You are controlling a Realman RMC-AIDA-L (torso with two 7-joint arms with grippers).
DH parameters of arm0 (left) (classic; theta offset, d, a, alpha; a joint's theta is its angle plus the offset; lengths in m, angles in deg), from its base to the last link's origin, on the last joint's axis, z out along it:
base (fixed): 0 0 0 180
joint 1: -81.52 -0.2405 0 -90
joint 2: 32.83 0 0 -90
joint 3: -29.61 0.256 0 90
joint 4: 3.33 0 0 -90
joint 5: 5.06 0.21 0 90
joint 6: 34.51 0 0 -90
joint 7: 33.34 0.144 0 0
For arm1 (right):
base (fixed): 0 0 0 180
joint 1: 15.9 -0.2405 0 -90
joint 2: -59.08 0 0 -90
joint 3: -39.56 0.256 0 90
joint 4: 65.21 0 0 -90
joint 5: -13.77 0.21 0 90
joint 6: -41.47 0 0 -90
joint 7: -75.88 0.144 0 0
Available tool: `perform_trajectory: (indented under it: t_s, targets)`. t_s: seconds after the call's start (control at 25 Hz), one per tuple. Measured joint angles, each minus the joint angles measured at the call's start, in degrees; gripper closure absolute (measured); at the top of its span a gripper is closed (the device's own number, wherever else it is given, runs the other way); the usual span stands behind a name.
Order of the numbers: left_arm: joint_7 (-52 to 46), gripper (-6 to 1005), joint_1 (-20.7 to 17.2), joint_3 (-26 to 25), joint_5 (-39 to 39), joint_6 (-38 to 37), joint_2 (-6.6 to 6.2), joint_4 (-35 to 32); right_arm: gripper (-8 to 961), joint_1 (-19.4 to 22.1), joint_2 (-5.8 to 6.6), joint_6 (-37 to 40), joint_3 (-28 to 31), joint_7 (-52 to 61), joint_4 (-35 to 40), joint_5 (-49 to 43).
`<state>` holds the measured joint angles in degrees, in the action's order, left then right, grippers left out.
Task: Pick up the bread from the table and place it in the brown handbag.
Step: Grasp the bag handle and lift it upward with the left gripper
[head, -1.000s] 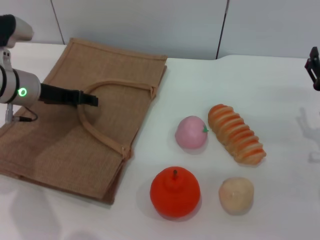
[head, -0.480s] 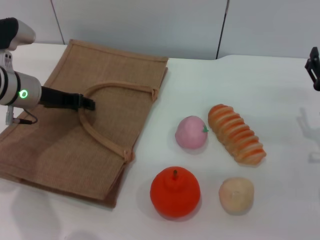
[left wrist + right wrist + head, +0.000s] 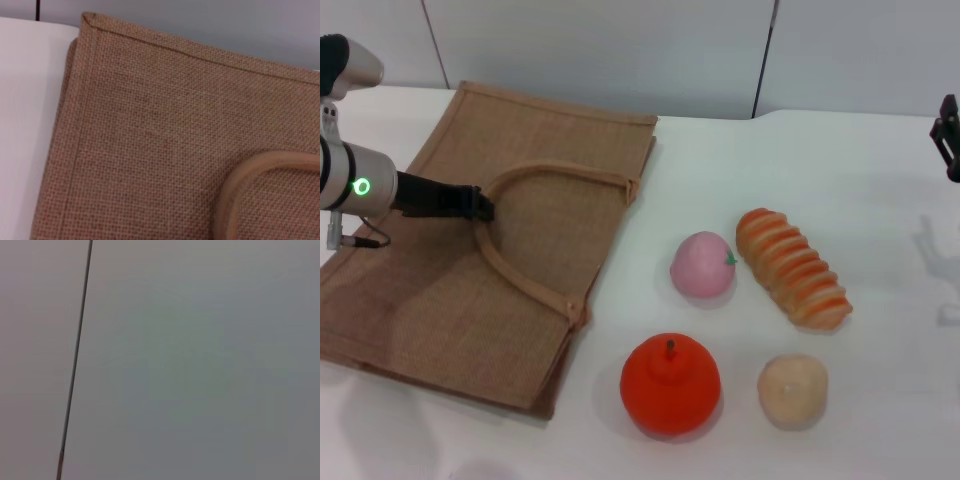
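Bread (image 3: 792,267): one loaf, lying on the table (image 3: 880,200) at centre-right, long axis running from far-left to near-right, just beside the pink ball (image 3: 701,265). One red fruit (image 3: 670,384) and one beige ball (image 3: 792,389) lie nearer.

Brown handbag (image 3: 530,160): one, flat, well to the bread's left.

Left gripper (image 3: 480,203): at the bag's handle (image 3: 520,270), apparently pinched on it, though contact is unclear. The bread lies far to its right.

Right gripper (image 3: 950,135): at the right edge, probably nearer the bread; finger state cannot be told.
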<state>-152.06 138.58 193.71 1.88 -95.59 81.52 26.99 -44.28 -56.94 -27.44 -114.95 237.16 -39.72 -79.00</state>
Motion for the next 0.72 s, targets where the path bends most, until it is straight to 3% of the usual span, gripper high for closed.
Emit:
perform_trajectory:
  t_s: [0.32, 0.72]
  targets:
    - [0.4, 830, 0.2, 0.0, -1.7, 0.5, 0.42, 0.3, 92, 0.1, 0.0, 0.0, -0.1, 0.0, 0.0, -0.3]
    - [7.1, 874, -2.2, 0.0, -16.3, -1.9, 0.3, 0.9, 92, -0.3, 0.36, 2.4, -3.9, 0.0, 2.5, -1.1]
